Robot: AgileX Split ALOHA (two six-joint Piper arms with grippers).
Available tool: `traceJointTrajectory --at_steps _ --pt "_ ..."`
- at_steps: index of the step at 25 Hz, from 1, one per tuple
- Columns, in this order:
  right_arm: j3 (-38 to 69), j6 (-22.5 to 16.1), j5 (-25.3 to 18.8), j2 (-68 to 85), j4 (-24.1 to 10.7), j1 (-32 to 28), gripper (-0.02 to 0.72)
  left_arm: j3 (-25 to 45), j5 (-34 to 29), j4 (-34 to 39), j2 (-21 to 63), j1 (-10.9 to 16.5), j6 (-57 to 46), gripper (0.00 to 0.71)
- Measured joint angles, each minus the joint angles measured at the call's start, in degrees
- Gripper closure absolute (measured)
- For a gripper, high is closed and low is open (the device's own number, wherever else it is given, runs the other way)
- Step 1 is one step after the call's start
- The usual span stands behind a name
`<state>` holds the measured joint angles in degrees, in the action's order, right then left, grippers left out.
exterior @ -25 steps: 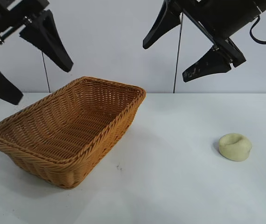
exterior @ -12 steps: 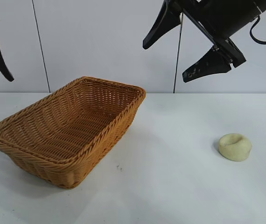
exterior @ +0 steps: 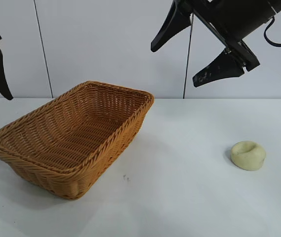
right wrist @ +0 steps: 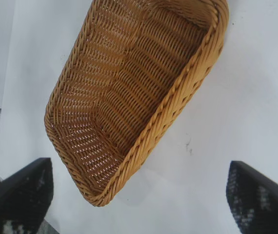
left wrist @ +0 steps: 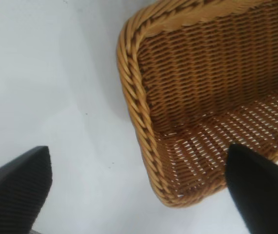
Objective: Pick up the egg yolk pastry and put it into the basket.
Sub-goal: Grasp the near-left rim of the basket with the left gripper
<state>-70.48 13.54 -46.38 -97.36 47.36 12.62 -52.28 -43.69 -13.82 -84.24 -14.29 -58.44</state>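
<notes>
Table (exterior: 190,197), white beneath a pale panelled wall (exterior: 106,44), carries basket (exterior: 71,136) and pastry (exterior: 248,155); right hand (exterior: 190,59) hangs wide open, empty.

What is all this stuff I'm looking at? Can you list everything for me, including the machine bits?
basket: one, orange-brown woven wicker, on the table's left half, nothing inside it.
egg yolk pastry: one, pale cream-yellow round puck with a dimpled top, on the table's right side, well apart from the basket.
table: one, white, under both things.
wall: white panels with thin dark seams, behind the table.
right gripper: one, black, fingers spread open, high above the table between the basket and the pastry, holding nothing.
left gripper: one, black, fingers spread open, up at the far left edge of the exterior view, beside the basket's left end, holding nothing.
</notes>
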Motion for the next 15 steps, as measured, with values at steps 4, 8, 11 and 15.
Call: traceJointTrajectory --at_steps 4,8,11,15 --pt "0.0 0.0 0.0 0.0 0.0 0.0 0.017 0.0 2.1 0.0 -1.2 -0.4 -0.6 0.018" --pt "0.0 0.0 0.0 0.0 0.0 0.0 0.017 0.2 3.8 3.1 -2.8 -4.4 -5.2 0.018" --pt "0.0 0.0 0.0 0.0 0.0 0.0 0.017 0.3 5.3 8.8 -4.1 -7.4 -12.7 0.018" --pt "0.0 0.0 0.0 0.0 0.0 0.0 0.017 0.5 6.4 12.9 -5.9 -7.7 -17.9 0.018"
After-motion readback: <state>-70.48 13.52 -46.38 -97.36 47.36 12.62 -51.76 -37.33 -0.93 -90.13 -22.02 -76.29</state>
